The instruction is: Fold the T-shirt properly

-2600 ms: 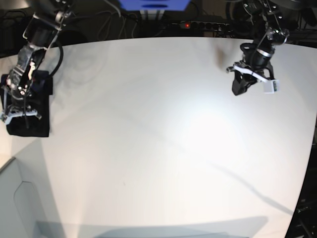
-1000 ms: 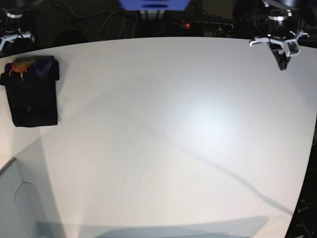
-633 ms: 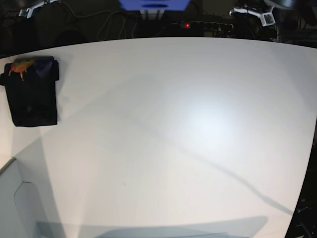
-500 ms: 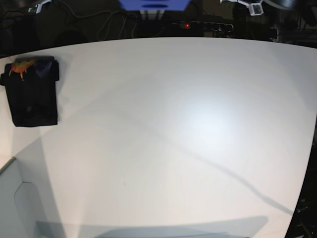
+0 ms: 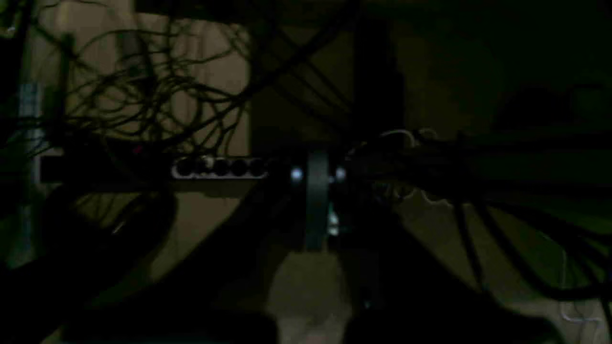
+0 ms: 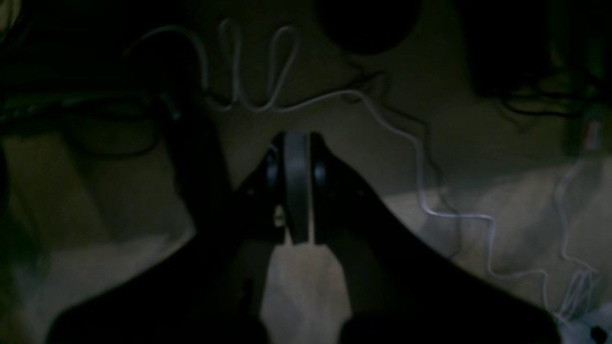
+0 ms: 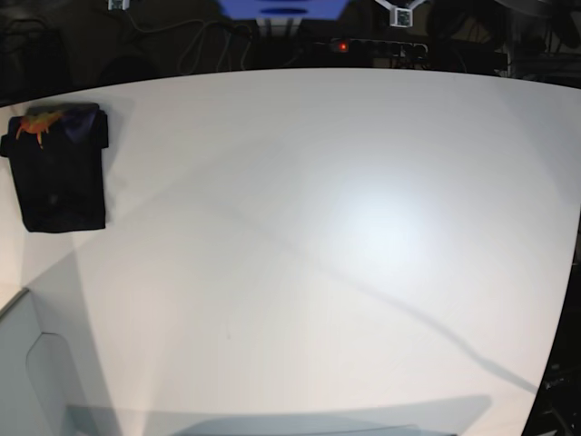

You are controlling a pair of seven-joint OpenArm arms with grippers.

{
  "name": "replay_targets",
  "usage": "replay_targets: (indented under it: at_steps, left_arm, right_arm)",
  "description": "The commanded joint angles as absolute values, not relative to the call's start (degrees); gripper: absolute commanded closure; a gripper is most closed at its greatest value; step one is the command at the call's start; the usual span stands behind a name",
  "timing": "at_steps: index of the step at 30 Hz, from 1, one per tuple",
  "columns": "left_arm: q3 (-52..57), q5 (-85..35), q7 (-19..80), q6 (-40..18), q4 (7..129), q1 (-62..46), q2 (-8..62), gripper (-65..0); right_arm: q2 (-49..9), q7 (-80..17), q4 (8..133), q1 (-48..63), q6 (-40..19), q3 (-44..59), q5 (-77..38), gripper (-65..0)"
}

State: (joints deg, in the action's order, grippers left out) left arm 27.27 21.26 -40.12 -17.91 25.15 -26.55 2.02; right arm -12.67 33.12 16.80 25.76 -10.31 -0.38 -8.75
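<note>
Black T-shirt (image 7: 60, 173) folded compact at table's (image 7: 345, 254) far left edge, orange print up | left gripper (image 5: 318, 210) closed, empty, among dark cables | right gripper (image 6: 296, 191) closed, empty, off table

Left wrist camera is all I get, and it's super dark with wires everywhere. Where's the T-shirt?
Observer: The base view shows the T-shirt folded into a small rectangle at the far left of the white table.
Operator: Is a tool holding it?
Observer: No, nothing touches it; it lies alone.
Operator: What's the other tool doing?
Observer: The right tool is shut on nothing, with a white cable behind it.
</note>
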Motion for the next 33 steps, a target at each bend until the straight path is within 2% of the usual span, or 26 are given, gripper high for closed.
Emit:
replay_targets:
  at_steps: [1,10,12,16,22,28,33]
  left_arm:
    - [27.38,21.32,-41.27,-17.89,24.4,-26.24,2.24,0.0]
    - [27.38,21.32,-40.75,-17.89,9.27,-16.84,2.59,0.0]
    - [27.38,21.32,-37.93,-17.89,7.69,-15.25,2.68,0.0]
    - [27.38,21.32,-29.67,-17.89,7.52,-12.79,2.07,0.0]
    - [27.82,20.97,-23.08,-17.71,7.52,-9.98,0.48,0.0]
    - [27.56,21.32,-20.18,-6.64,7.25,-7.87,-0.22,0.0]
    - [27.56,21.32,-20.09,-5.93,7.25,-6.81,-0.4,0.0]
  right_arm:
    - [-13.41,34.33,16.22,25.63,-10.24,-1.45,-8.92,0.0]
    - [-12.26,34.15,7.08,17.98,-10.24,-8.22,-8.92,0.0]
    - [-11.82,33.54,5.14,16.4,-10.24,-9.01,-8.92,0.0]
    - [-11.47,25.63,4.7,14.11,-10.24,-9.01,-8.92,0.0]
    - [-10.07,15.16,6.37,11.12,-10.24,-9.01,-8.92,0.0]
    - [-8.48,10.68,6.37,8.31,-10.15,-8.48,-8.92,0.0]
    - [-7.34,9.98,6.55,7.08,-10.15,-8.75,-9.01,0.0]
